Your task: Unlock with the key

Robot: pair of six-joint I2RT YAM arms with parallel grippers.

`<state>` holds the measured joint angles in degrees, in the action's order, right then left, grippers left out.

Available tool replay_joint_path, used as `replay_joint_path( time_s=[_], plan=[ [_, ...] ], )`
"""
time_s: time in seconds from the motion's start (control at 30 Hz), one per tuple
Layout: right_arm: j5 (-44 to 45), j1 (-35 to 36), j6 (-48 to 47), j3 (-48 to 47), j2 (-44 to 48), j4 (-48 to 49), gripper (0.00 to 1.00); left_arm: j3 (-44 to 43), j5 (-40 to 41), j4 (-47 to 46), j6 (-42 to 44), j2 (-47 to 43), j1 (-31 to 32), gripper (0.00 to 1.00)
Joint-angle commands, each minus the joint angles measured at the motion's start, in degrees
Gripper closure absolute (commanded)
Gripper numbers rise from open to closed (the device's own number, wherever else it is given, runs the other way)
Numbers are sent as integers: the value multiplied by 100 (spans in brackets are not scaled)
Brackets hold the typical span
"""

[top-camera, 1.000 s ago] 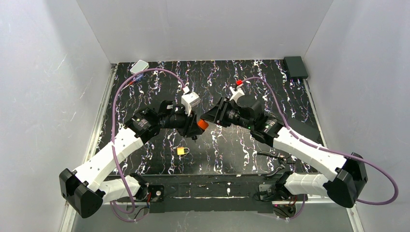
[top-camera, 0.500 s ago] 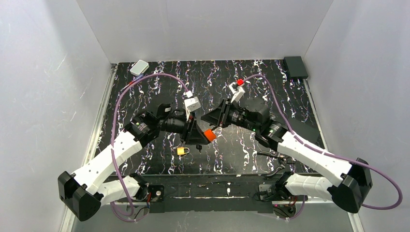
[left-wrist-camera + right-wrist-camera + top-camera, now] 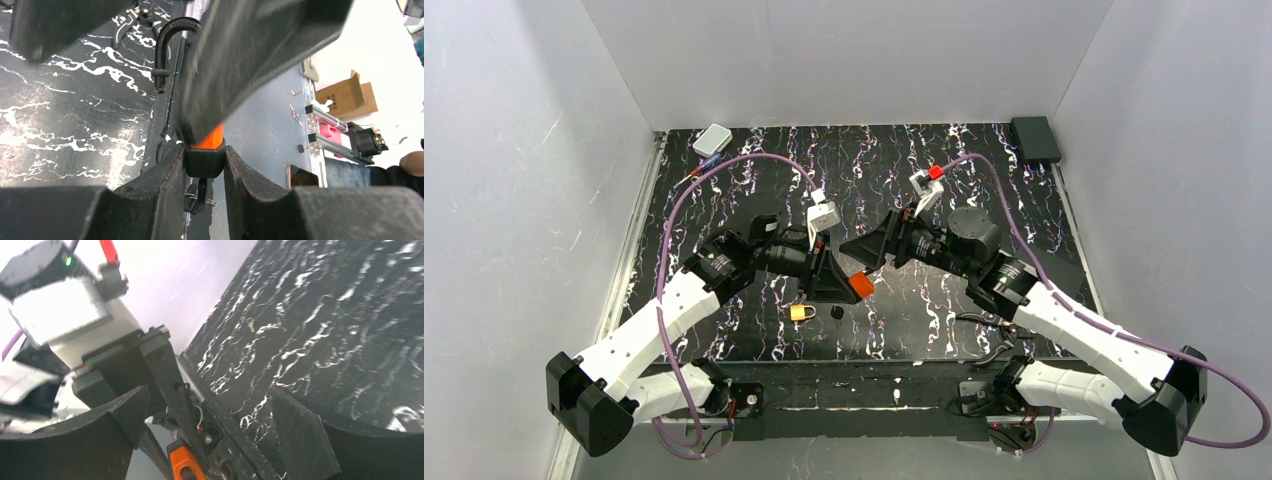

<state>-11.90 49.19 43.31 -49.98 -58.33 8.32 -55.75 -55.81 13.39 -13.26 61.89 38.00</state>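
Note:
My left gripper (image 3: 846, 286) is shut on the black base of the orange padlock (image 3: 860, 285), held above the table's middle. In the left wrist view the fingertips (image 3: 175, 165) squeeze that base (image 3: 205, 161), and the small dark key (image 3: 202, 194) hangs from its underside with a wire ring. The black shackle (image 3: 166, 47) curves up behind, one end looking free. From above, the key (image 3: 837, 314) is a dark speck below the gripper. My right gripper (image 3: 866, 252) stands open just right of the padlock (image 3: 184, 464), its fingers (image 3: 300, 440) wide apart and touching nothing.
A small yellow padlock (image 3: 801, 312) lies on the black marbled table (image 3: 944, 300) just left of the key. Black pliers (image 3: 989, 322) lie near the right arm's base. A white box (image 3: 713, 138) and a dark box (image 3: 1035, 138) sit in the far corners.
My right gripper has opened wide and let go, drawing back slightly to the right. The left gripper, still holding the padlock, has moved a little lower and nearer.

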Motion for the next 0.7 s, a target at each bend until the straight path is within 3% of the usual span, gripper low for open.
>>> replay_joint_path(
  time_s=[0.0,0.13,0.33,0.67],
  plan=[
    [1846,3,143,-917,318,-1636,2,-245,428,210,283,-18,-12,100],
    [3138,3,538,-1474,428,-3297,2,-315,1092,499,429,54,-29,100],
    [3344,3,1131,-1317,736,-3840,10,-370,1575,647,482,133,-57,100],
    [1936,3,1734,-863,78,-2858,25,-372,1690,708,508,101,-56,100]
  ],
)
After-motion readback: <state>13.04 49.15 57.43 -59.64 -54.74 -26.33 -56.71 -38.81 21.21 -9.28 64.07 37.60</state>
